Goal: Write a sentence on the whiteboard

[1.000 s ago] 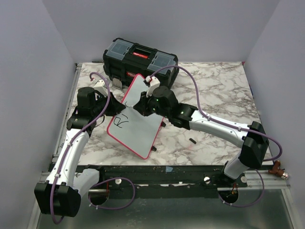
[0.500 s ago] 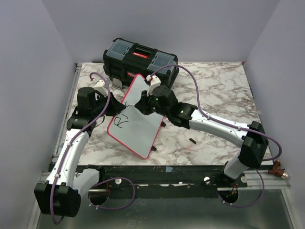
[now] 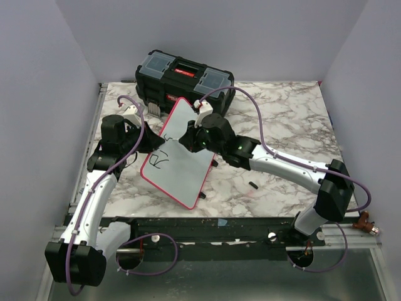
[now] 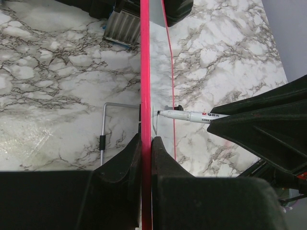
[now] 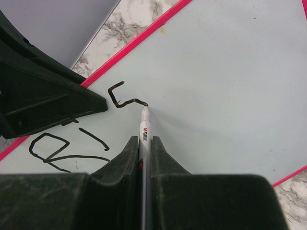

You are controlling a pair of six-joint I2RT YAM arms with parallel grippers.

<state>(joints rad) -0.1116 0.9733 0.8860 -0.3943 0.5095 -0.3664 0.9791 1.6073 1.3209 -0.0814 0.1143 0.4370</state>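
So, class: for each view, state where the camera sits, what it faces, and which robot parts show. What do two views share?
Top external: above and behind the arms, looking down on the table; both arms show whole.
Left wrist: on the left arm, looking along the left gripper, shut on the whiteboard, seen edge-on.
Right wrist: on the right arm, looking down the right gripper and its marker at the whiteboard's face.
Shared: both wrist views show the marker's tip at the whiteboard.

The whiteboard (image 3: 183,168) bears black strokes (image 3: 160,158), just before the toolbox (image 3: 185,75).
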